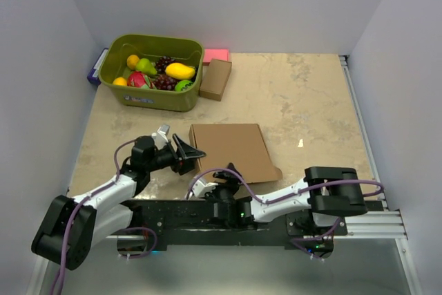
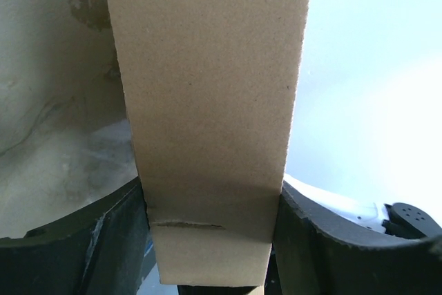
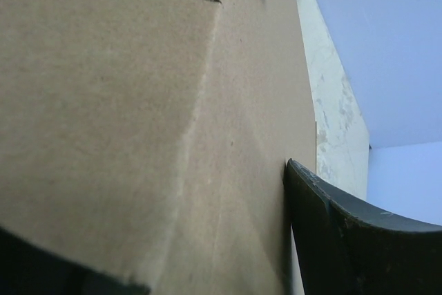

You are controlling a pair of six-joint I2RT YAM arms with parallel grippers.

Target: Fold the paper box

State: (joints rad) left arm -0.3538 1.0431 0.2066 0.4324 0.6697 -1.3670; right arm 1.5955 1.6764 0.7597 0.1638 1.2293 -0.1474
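Brown cardboard fills both wrist views at closest range. It belongs to the paper box (image 1: 231,150), a plain brown cardboard mailer, wide and shallow. It is held closed at lower centre of the overhead frame, above the beige marbled table (image 1: 311,101).
Long axis: across the frame, left to right. Side edges slant toward lower right. One small tab juts from the lower right corner.

Grips:
- At the box's left edge, the left gripper (image 1: 193,159). In its wrist view the box's side wall sits between the black fingers (image 2: 103,240) and touches both, so the claw is clamped across the box's thickness.
- At the box's near edge, left of its middle, the right gripper (image 1: 230,169). In its wrist view cardboard spans the gap and meets both fingers (image 3: 345,240), so the claw is closed on the box.

Container: olive-green rectangular plastic bin (image 1: 148,99), upper left of the frame.
Contents, toy fruit: orange (image 1: 132,61), green pear (image 1: 146,67), dark grapes (image 1: 164,65), yellow fruit (image 1: 179,71), red fruit (image 1: 138,79), small green fruit (image 1: 183,86).

Right of the bin: small brown cardboard box (image 1: 215,79), just beside it; whether they touch cannot be told.
Behind that: pink block (image 1: 216,54).
Left of the bin: blue-purple item (image 1: 93,72), mostly hidden.
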